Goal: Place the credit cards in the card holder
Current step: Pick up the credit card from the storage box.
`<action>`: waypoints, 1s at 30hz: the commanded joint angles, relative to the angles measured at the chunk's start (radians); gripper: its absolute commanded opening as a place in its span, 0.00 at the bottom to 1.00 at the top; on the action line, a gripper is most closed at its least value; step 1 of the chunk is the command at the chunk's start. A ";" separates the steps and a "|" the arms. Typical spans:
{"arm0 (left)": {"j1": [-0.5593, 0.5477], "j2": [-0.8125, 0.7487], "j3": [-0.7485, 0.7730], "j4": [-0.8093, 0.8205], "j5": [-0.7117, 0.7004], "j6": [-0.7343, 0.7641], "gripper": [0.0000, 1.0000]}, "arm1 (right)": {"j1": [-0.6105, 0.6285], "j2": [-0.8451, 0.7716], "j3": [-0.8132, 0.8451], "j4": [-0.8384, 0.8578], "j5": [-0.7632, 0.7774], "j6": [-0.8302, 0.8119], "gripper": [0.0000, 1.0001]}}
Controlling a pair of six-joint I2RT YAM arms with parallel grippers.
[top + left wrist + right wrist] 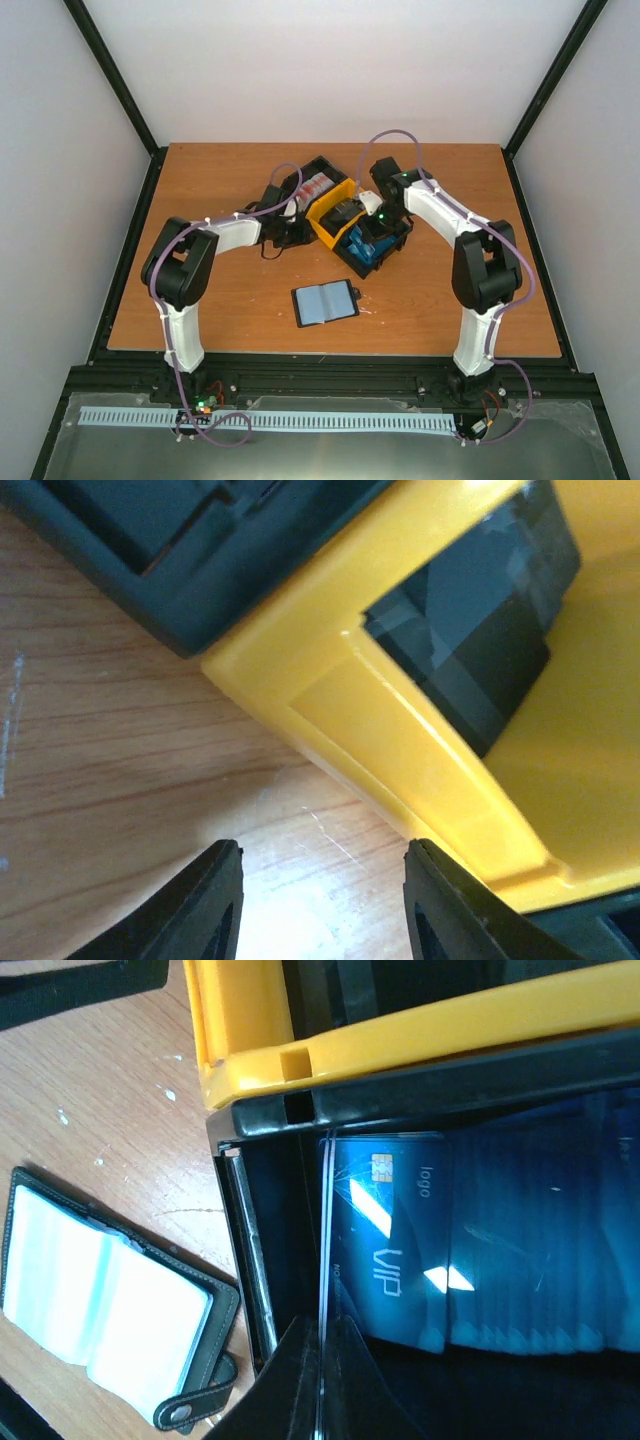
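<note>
On the wooden desk [200, 300] the joined bins [335, 215] sit around the middle, angled toward the far edge. The card holder [325, 303] lies open and flat between them and the near edge, its pale clear pockets facing up and its clasp tab at one corner. The step in hand looks like the pick. The right gripper [322, 1345] is down in the black bin [250, 1260] nearest the holder, clenched on what appears to be a credit card [322, 1240] seen edge-on as a thin line. It sits just beside the upright row of blue credit cards [385, 1250], the front one marked VIP. Next probably comes a straight lift clear of the bin wall, then careful alignment with a pocket's narrow mouth. The left gripper [325, 880] hangs parted and empty over bare wood beside the yellow bin [400, 750].
</note>
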 commanded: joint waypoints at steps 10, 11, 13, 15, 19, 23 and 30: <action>-0.011 -0.241 -0.083 0.138 0.003 -0.072 0.61 | -0.103 -0.204 -0.116 0.162 -0.113 0.207 0.03; -0.011 -0.257 -0.087 0.160 0.029 -0.071 0.64 | -0.107 -0.216 -0.121 0.186 -0.125 0.253 0.03; -0.011 -0.276 -0.080 0.202 0.104 -0.068 0.73 | -0.111 -0.240 -0.117 0.222 -0.160 0.352 0.03; -0.011 -0.265 -0.044 0.218 0.180 -0.072 0.79 | -0.113 -0.272 -0.124 0.278 -0.186 0.495 0.03; -0.011 -0.213 0.045 0.187 0.297 -0.106 0.86 | -0.113 -0.323 -0.156 0.354 -0.236 0.727 0.03; -0.011 -0.196 0.087 0.207 0.423 -0.180 0.87 | -0.119 -0.344 -0.181 0.367 -0.260 0.882 0.03; -0.011 -0.119 0.166 0.237 0.603 -0.341 0.87 | -0.128 -0.405 -0.317 0.517 -0.362 1.063 0.04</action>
